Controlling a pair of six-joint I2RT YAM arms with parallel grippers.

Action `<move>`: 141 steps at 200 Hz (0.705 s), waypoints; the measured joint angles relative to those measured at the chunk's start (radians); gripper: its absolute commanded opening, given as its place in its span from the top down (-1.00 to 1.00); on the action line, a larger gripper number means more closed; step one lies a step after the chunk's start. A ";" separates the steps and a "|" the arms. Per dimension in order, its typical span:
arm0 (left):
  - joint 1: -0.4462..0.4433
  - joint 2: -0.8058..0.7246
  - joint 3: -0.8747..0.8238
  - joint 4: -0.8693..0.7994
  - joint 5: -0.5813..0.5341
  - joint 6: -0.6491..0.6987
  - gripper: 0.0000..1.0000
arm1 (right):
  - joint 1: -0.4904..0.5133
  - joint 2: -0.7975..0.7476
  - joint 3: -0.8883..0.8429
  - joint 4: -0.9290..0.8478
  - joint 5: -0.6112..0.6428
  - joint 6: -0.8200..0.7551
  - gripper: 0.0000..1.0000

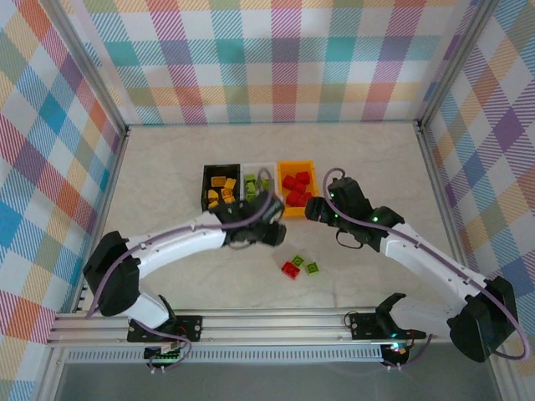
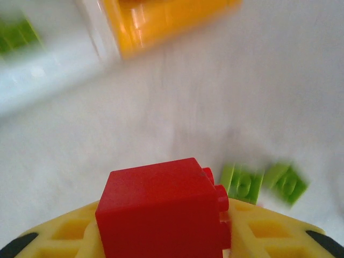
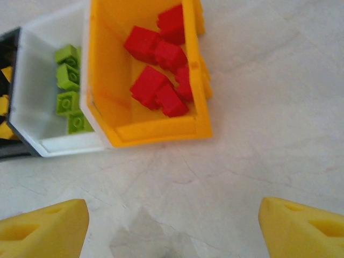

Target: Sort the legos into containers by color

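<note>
My left gripper [image 1: 266, 227] is shut on a red lego [image 2: 161, 204], its yellow fingers [image 2: 269, 231] pressing the brick's sides; it hovers over the table just in front of the bins. Two lime green legos [image 2: 244, 183] lie to the right of it, and a loose red lego [image 1: 291, 269] lies beside them. My right gripper [image 3: 172, 236] hangs open over bare table, close in front of the orange container [image 3: 156, 134], which holds several red legos [image 3: 153, 86]. The white container [image 3: 27, 97] holds green legos [image 3: 67, 80]. The black container [image 1: 206, 180] holds yellow-orange ones.
The three bins stand side by side in the middle of the table, black to the left, orange to the right. Checked walls enclose the table on three sides. Both arms reach inward and their grippers are close together below the bins.
</note>
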 measured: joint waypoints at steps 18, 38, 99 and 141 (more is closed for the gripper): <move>0.069 0.089 0.177 0.025 0.001 0.033 0.17 | 0.000 -0.016 -0.035 -0.012 0.000 0.011 -0.66; 0.114 0.229 0.350 0.030 0.003 0.055 0.17 | 0.000 -0.029 -0.066 -0.015 -0.003 0.015 -0.65; 0.144 0.681 0.780 -0.062 -0.004 0.077 0.01 | 0.000 -0.080 -0.121 -0.019 -0.051 0.016 -0.65; 0.144 0.831 1.037 -0.159 0.000 0.068 -0.67 | 0.000 -0.089 -0.203 -0.018 -0.114 0.036 -0.63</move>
